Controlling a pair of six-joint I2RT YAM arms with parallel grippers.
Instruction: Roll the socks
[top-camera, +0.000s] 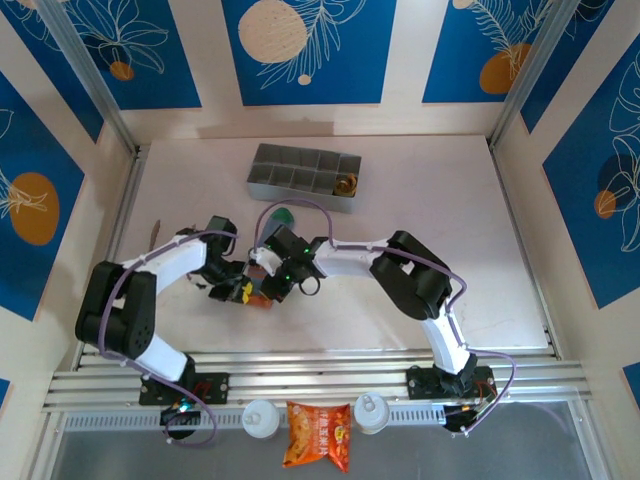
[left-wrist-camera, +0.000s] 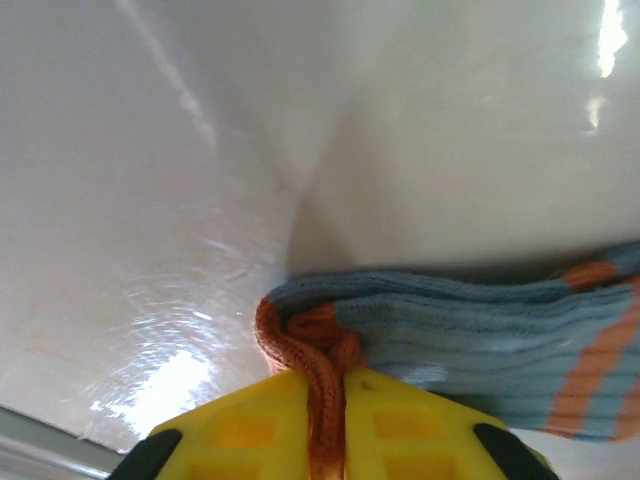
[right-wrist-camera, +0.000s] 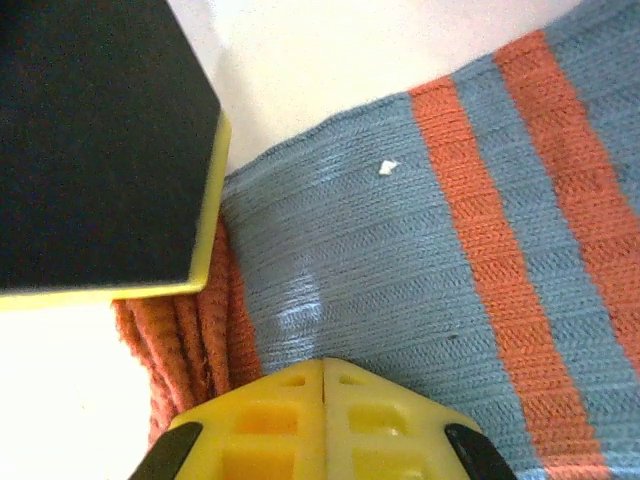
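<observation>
A grey-blue sock (right-wrist-camera: 380, 260) with orange stripes lies flat on the white table, its ribbed length running toward the back. My left gripper (left-wrist-camera: 335, 375) is opening around the sock's bunched orange cuff (left-wrist-camera: 300, 335), which is still between the yellow jaws. My right gripper (right-wrist-camera: 325, 365) is shut, jaws pressed together, tips resting on the sock's grey-blue fabric beside the cuff (right-wrist-camera: 190, 340). A finger (right-wrist-camera: 90, 140) of the left gripper sits close at upper left. From above, both grippers (top-camera: 240, 290) (top-camera: 268, 272) meet mid-table over the sock, whose green toe (top-camera: 283, 215) sticks out behind them.
A grey compartment tray (top-camera: 305, 178) stands at the back of the table with a small brownish item (top-camera: 347, 185) in one cell. An orange snack packet (top-camera: 318, 435) lies beyond the near rail between two white knobs (top-camera: 260, 417). Walls close in left and right.
</observation>
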